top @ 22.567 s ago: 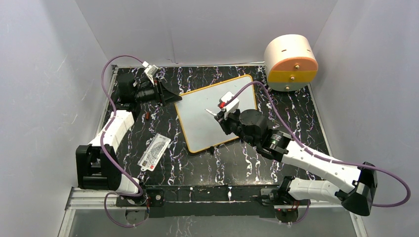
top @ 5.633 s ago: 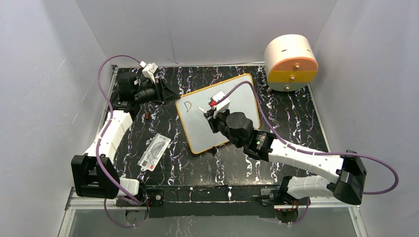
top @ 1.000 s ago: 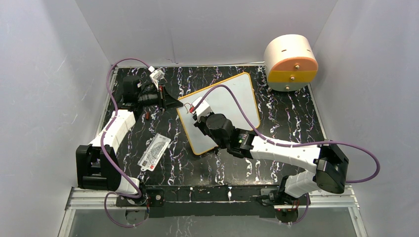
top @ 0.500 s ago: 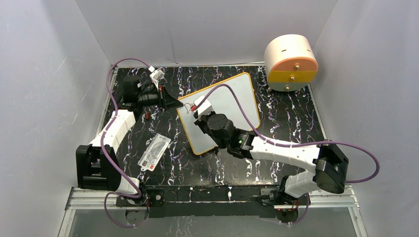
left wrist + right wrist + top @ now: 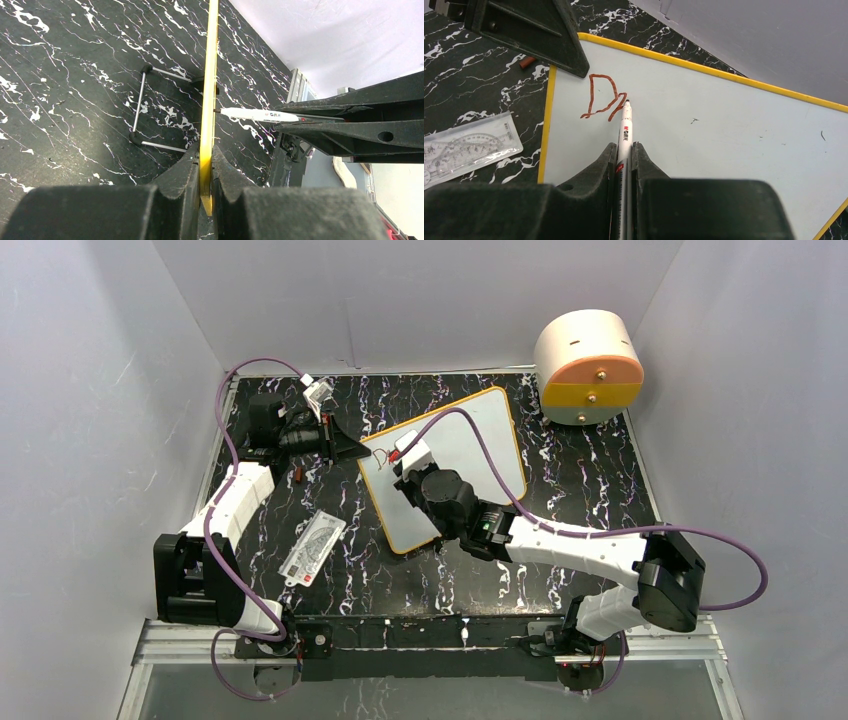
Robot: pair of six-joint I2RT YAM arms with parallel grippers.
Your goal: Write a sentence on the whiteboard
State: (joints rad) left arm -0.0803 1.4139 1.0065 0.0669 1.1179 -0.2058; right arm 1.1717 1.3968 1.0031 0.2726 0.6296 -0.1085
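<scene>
The whiteboard (image 5: 470, 445) stands tilted on the black marbled table, white with a yellow frame. My left gripper (image 5: 345, 447) is shut on its left edge; the left wrist view shows the yellow frame (image 5: 209, 75) pinched between my fingers (image 5: 205, 150). My right gripper (image 5: 624, 146) is shut on a white marker (image 5: 625, 125), whose tip touches the board (image 5: 724, 135). Of the sentence, a reddish-brown "D" (image 5: 599, 97) and a short stroke right of it show at the tip. In the top view that writing shows just left of my right gripper (image 5: 400, 462).
A clear printed ruler card (image 5: 313, 548) lies left of the board, also visible from the right wrist (image 5: 464, 150). A small reddish cap (image 5: 299, 475) lies by the left arm. A cream and orange drum (image 5: 588, 366) sits at the back right. The board's wire feet (image 5: 140, 107) rest behind it.
My right gripper has shifted slightly to the left across the board with the marker. The left gripper has stayed clamped on the board's edge.
</scene>
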